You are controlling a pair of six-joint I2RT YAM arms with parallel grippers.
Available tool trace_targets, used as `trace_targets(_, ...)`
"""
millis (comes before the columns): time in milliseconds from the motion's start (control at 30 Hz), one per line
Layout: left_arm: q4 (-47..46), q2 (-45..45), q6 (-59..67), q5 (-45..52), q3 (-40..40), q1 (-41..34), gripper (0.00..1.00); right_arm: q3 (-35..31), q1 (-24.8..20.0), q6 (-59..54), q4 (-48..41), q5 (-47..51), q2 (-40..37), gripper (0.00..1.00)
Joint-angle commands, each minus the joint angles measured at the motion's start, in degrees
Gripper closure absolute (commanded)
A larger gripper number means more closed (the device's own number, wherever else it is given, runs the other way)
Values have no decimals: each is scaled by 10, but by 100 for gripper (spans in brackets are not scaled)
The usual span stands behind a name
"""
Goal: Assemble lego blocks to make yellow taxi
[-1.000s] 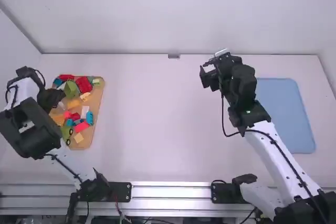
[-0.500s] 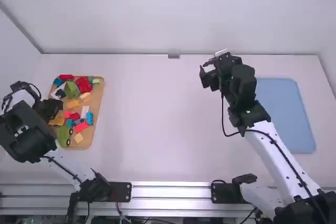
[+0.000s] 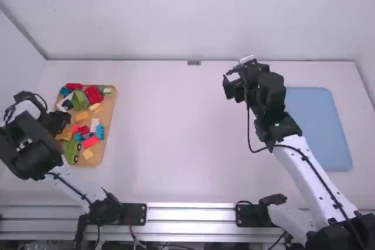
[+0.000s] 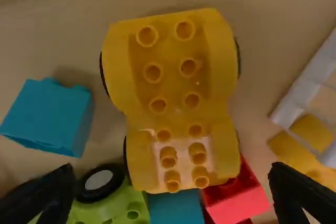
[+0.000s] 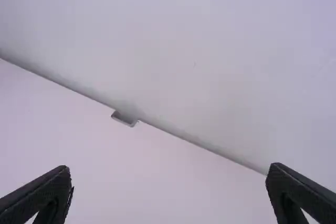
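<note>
The left claw point(image 4: 170, 169) and right claw point(image 5: 168, 169) gape empty; the yellow base point(image 4: 176, 90) lies ahead of the left one. Red block point(image 4: 239, 203) and green car point(image 4: 113, 206) crowd it, so a closing finger could snag them.

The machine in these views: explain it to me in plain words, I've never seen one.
It's a robot with two arms, the left and the right, fixed at a white table's near edge. The high view looks down from above and behind them; each wrist view comes from a camera on that arm, with its two black fingers at the bottom.

On the left lies a tan board of colorful toy blocks; on the right, a blue mat.

Nothing is held. The left gripper is open over a yellow car base, and the right gripper is open and away from the blocks.
</note>
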Motion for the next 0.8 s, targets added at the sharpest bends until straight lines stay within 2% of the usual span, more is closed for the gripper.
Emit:
trace_targets(0, 1, 13, -6, -11, -3, -5, 3, 22, 3, 3, 1, 1, 5, 1)
trace_targets(567, 81, 13, -30, -9, -59, -5, 6, 22, 3, 3, -1, 1, 5, 1)
trace_targets(667, 100, 13, -30, -10, -68, -5, 11, 22, 3, 3, -2, 1, 5, 2)
trace_targets(767, 104, 13, -30, -11, -71, -5, 27, 22, 3, 3, -3, 2, 5, 2)
